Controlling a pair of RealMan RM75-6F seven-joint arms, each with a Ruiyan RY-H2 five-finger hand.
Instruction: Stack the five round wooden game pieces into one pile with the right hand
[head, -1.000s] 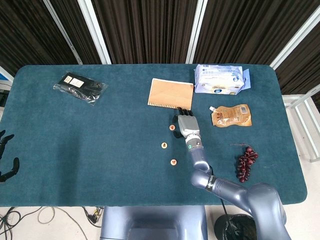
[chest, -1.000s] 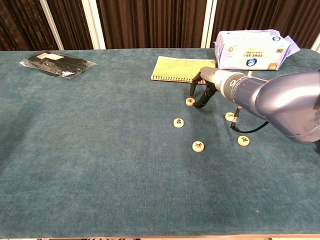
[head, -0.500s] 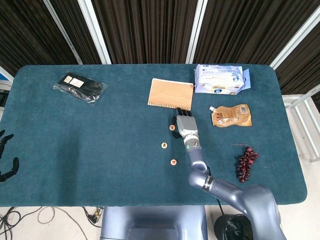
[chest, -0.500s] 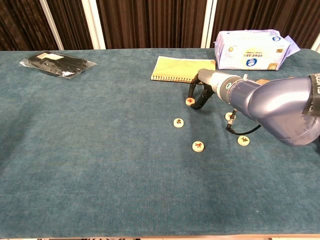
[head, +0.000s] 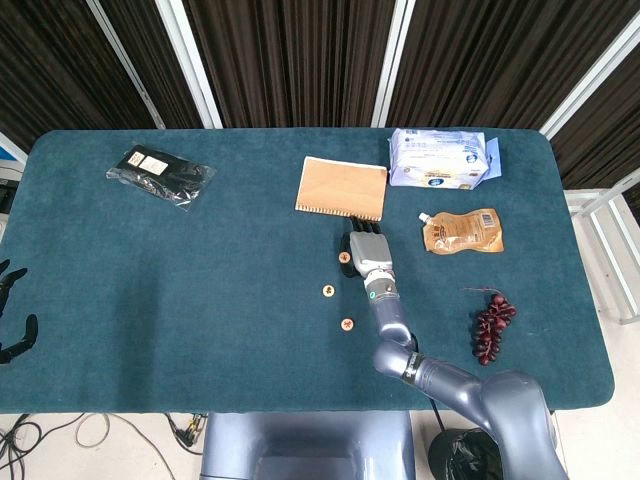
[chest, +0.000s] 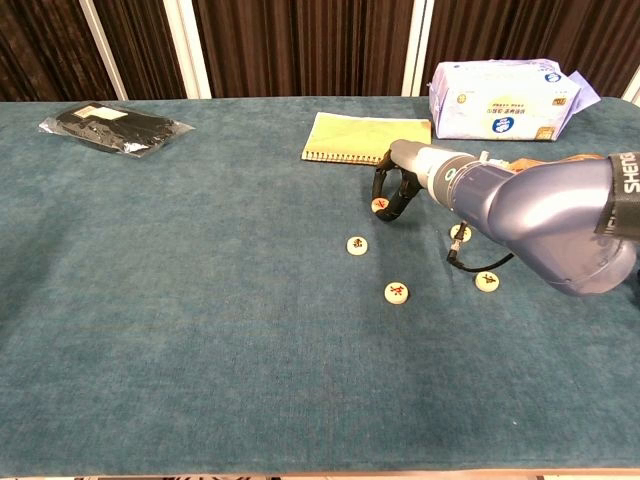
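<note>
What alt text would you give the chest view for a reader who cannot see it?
The right hand closes its fingers around the farthest round wooden game piece on a teal table. Four more pieces lie apart, unstacked: two nearer the camera, two beside the arm. Behind are a notebook, tissue pack and black packet.

Counter (head: 200, 300): covered with a dark teal cloth, it carries all the things below.
Black packet (head: 160, 174): lies flat at about 10 o'clock, in clear wrap with white labels.
Notebook (head: 341, 187): tan cover, lies flat near 12 o'clock, its spiral edge toward the near side.
Tissue pack (head: 440, 158): white and blue, at about 1 o'clock, just right of the notebook.
Brown pouch (head: 462, 231): has a white spout, lies flat just below the tissue pack.
Grapes (head: 491, 326): a dark red bunch at about 4 o'clock, well apart from the pouch.
</note>
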